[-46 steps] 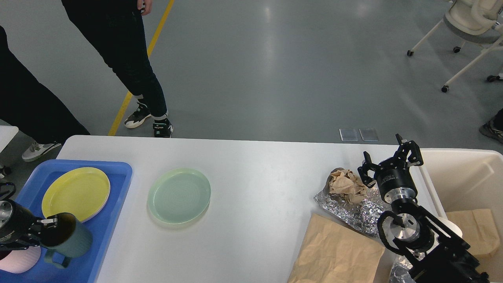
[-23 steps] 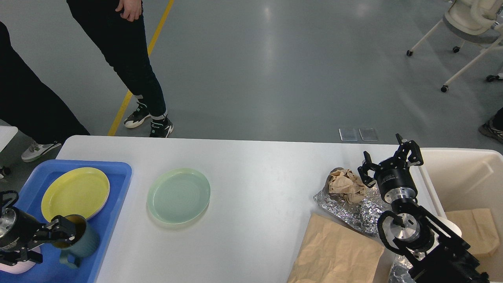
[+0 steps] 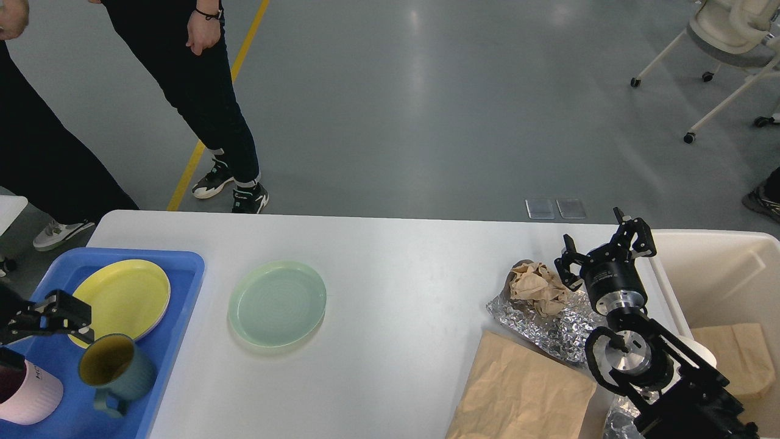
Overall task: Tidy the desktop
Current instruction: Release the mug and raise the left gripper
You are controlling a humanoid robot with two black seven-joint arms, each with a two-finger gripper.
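A smooth, white rectangular desktop with rounded corners [image 3: 396, 274] fills the lower part of the head view, its long axis running left to right and its far edge meeting a grey polished floor [image 3: 426, 110]. At the desktop's near right edge lies a flat sheet of creased brown paper [image 3: 518, 390], and just beyond it a sheet of crinkled silver foil [image 3: 542, 323] bearing a crumpled ball of brown paper [image 3: 536, 286]. The right gripper [image 3: 603, 250], black with a metal wrist, hangs beside that ball with its fingers spread and empty; off the desktop's right end stands a cream-coloured plastic bin [image 3: 731, 274]. On the desktop's near left corner sits a blue plastic tray [image 3: 177, 286] holding a dark teal mug with a yellow inside [image 3: 113, 372], a white and maroon cup [image 3: 27, 393] and a round yellow plate [image 3: 122, 296]. The left gripper [image 3: 61, 317] hovers over the tray just above the mug, fingers apart, gripping nothing. A round pale green plate [image 3: 277, 303] rests on the desktop right of the tray. Beyond the desktop's far left corner stand people in dark trousers [image 3: 207, 103].
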